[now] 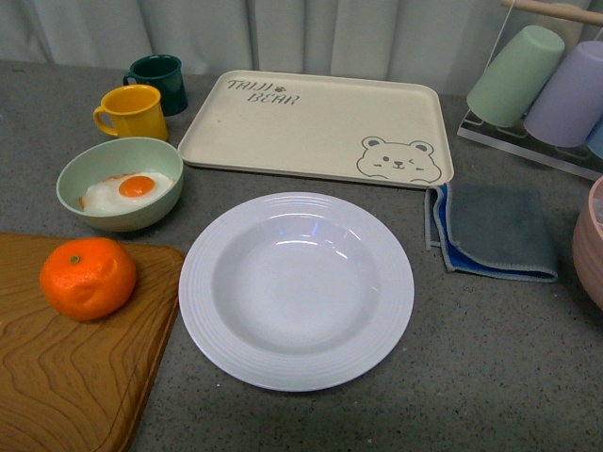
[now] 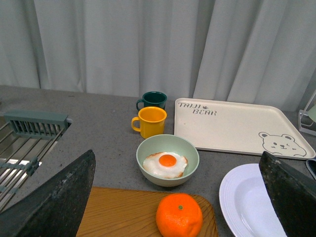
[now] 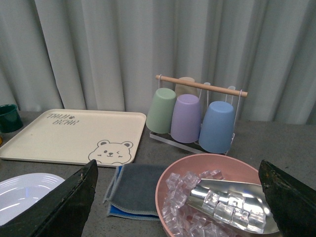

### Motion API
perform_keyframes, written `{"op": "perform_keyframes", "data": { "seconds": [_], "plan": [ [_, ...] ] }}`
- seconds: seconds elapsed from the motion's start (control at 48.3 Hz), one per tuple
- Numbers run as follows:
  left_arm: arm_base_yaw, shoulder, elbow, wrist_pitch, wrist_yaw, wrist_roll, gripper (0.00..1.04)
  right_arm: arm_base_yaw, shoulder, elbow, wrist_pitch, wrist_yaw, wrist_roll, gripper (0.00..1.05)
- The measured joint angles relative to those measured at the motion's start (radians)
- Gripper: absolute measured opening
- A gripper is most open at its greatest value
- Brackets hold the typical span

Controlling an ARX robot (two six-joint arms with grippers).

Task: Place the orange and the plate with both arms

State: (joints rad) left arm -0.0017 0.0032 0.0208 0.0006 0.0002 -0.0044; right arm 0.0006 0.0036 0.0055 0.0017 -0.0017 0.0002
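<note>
Kitchen counter (image 1: 490, 358): mugs (image 1: 135, 113), cup rack (image 3: 217, 88).

You get only a sliver of the pink bowl (image 1: 592, 240) at the front view's right edge, and the wooden board (image 1: 75, 377) runs off the left and bottom. The left wrist view crops the plate (image 2: 247, 202) (the orange (image 2: 179, 216) too, slightly).

The orange (image 1: 88, 277) sits on the board (image 1: 66, 377) left of the plate (image 1: 296, 288), with the tray (image 1: 320, 122) behind it.
</note>
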Motion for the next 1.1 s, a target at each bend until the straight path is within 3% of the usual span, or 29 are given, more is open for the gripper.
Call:
{"op": "perform_keyframes", "data": {
  "seconds": [1.098],
  "plan": [
    [0.0,0.0,0.0,0.0,0.0,0.0,0.98,0.0,0.0,0.0,0.0,0.0,0.0,0.95]
  ]
}}
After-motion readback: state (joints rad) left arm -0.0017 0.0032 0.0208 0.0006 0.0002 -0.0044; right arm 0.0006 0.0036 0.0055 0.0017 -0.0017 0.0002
